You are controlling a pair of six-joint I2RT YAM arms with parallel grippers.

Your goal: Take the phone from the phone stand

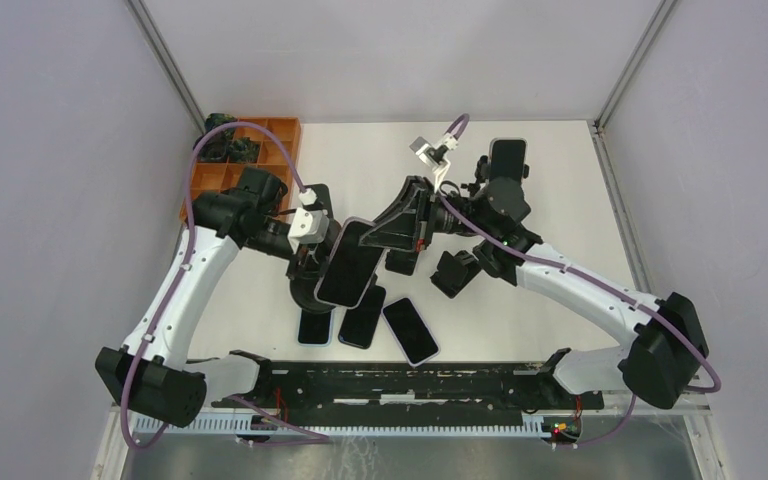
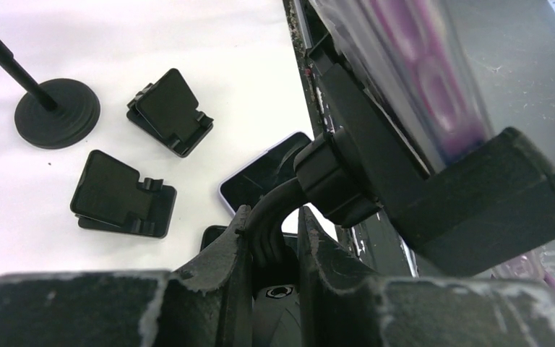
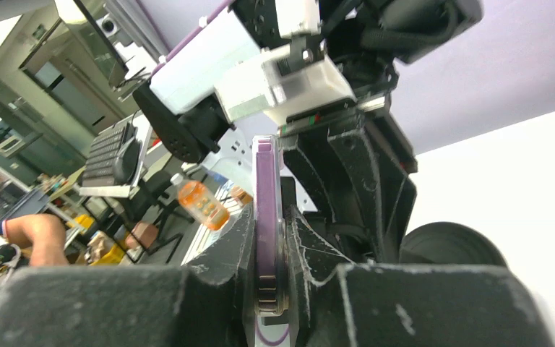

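Observation:
The phone [image 1: 348, 262], dark-screened in a purple case, hangs tilted above the table's middle, its back in the clamp of the black phone stand [image 2: 376, 166]. My left gripper [image 1: 310, 258] is shut on the stand's curved black neck [image 2: 274, 217], which runs between its jaws. From the right, my right gripper [image 1: 388, 235] is shut on the phone's edge. The purple case edge [image 3: 266, 210] stands upright between the right gripper's two fingers. In the left wrist view the phone [image 2: 412, 72] fills the upper right, blurred.
Three phones [image 1: 362, 316] lie flat in front of the held one. Another phone stands on a stand [image 1: 508, 160] at the back right. Two small folding stands [image 2: 170, 112] [image 2: 123, 195] and a round-based stand [image 2: 56, 113] sit nearby. An orange bin [image 1: 260, 140] is back left.

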